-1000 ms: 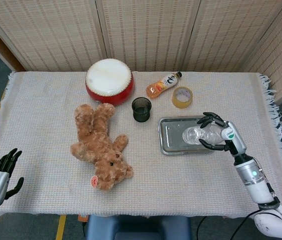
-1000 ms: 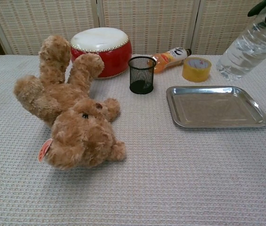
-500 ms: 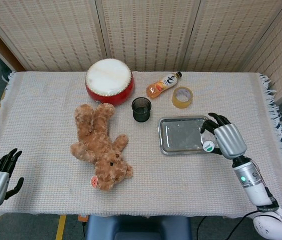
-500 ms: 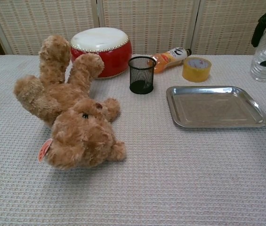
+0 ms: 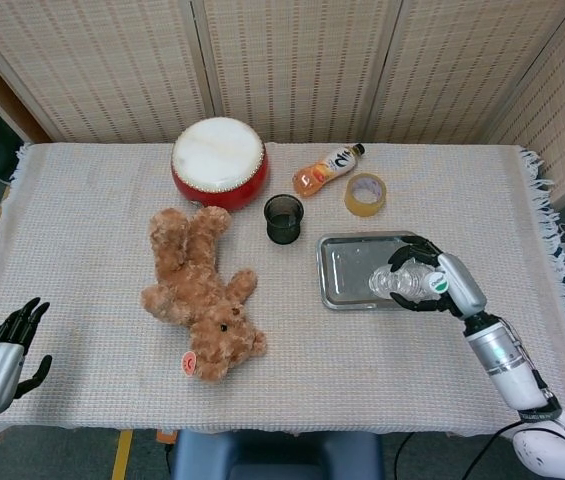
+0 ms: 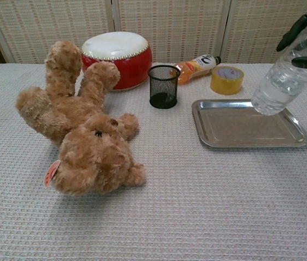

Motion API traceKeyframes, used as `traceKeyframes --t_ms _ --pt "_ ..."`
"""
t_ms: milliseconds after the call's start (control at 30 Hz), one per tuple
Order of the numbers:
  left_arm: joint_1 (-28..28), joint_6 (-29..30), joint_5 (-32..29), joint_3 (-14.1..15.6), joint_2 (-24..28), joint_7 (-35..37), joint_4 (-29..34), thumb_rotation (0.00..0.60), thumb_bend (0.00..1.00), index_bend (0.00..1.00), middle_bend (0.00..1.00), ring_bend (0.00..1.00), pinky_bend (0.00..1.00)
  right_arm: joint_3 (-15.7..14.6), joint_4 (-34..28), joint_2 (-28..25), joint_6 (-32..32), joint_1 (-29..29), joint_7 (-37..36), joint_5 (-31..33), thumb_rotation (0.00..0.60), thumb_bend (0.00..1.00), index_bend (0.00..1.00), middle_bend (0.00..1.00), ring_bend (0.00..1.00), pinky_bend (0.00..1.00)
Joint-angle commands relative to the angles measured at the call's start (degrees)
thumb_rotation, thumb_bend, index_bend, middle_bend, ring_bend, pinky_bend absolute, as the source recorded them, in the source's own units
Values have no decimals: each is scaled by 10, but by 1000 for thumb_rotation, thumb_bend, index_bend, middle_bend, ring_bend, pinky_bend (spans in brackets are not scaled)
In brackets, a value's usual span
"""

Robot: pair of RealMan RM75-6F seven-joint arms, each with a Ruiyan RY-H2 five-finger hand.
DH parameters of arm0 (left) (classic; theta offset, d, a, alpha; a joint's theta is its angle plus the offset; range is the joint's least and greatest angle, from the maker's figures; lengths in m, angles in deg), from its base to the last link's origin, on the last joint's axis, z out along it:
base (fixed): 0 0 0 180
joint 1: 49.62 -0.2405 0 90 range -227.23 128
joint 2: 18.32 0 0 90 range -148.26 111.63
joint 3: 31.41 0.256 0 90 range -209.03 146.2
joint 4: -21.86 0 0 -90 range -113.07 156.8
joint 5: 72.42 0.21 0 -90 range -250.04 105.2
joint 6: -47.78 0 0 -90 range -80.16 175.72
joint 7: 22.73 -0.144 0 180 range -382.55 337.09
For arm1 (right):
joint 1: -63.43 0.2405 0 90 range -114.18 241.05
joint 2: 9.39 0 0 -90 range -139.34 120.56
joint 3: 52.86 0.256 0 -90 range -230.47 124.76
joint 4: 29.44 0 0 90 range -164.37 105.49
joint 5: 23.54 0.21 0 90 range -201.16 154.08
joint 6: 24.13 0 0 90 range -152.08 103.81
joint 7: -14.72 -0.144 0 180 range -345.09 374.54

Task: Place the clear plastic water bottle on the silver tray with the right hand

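Bottle: the clear plastic water bottle [image 6: 284,76] is hanging tilted in the air, its base pointing down and toward 9 o'clock, above the 3 o'clock half of the tray; from the chest view the base is showing clear of the metal, not touching it.

Right hand: the right hand [image 5: 430,281] is wrapping its dark fingers [image 6: 292,33] around the bottle's upper body near the cap, gripping it firmly.

Tray: the flat rectangular silver metal tray [image 6: 225,124] is lying bare on the counter [image 5: 92,225], a woven cream cloth covering it.

Step in hand: the carry is looking finished and the lowering is beginning, as I judge it; the bottle is already hovering over its target.

Next move: the hand is needing to bring the bottle upright, sink it until the base is sitting flat inside the rim, then loosen its fingers.

Risk: a tilted base is likely catching the raised rim at 3 o'clock or tipping on release.

Neighbours: a yellow tape roll [image 5: 365,194] and an orange drink bottle [image 5: 327,170] are lying at 12 o'clock of the tray, a black mesh cup [image 5: 284,218] at 10 o'clock, all apart from it.

Left hand: the left hand [image 5: 2,358] is idling at the counter's near corner, fingers apart, holding nothing.
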State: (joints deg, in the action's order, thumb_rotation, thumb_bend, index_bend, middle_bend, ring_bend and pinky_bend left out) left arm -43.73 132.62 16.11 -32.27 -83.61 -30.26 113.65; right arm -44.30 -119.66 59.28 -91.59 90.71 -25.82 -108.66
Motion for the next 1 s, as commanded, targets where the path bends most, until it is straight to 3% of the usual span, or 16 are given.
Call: traceKeyframes --t_ms 33,233,333,500,633,767,867,1000 --pt "0 -1 0 0 0 1 0 600 416 30 22 119 302 23 -7 5 9 7 68 27 600 26 615 384 138 228" --pt "1 1 10 4 2 8 -1 600 416 30 23 119 302 63 -148 -56 -7 15 112 32 600 26 615 384 138 228" --pt "2 1 10 4 0 3 -3 600 416 30 22 119 302 72 -181 -71 -8 17 125 42 600 26 615 386 138 229" --pt "0 2 11 5 1 -1 1 600 415 31 22 119 303 56 -129 -47 10 16 134 62 600 26 615 388 138 230" --pt "0 5 15 6 1 2 0 600 415 30 22 119 303 34 -25 10 48 22 93 83 600 26 615 388 138 230" --pt "1 1 11 5 1 4 -3 600 415 30 22 119 303 20 35 44 84 31 40 73 600 26 615 388 138 230" --pt "2 -2 8 5 2 5 -2 600 415 30 23 119 304 18 33 46 74 35 35 45 600 26 615 388 138 230" --pt "1 2 11 6 1 4 -1 600 414 30 22 118 304 31 -43 10 41 37 69 13 600 26 615 388 138 230"
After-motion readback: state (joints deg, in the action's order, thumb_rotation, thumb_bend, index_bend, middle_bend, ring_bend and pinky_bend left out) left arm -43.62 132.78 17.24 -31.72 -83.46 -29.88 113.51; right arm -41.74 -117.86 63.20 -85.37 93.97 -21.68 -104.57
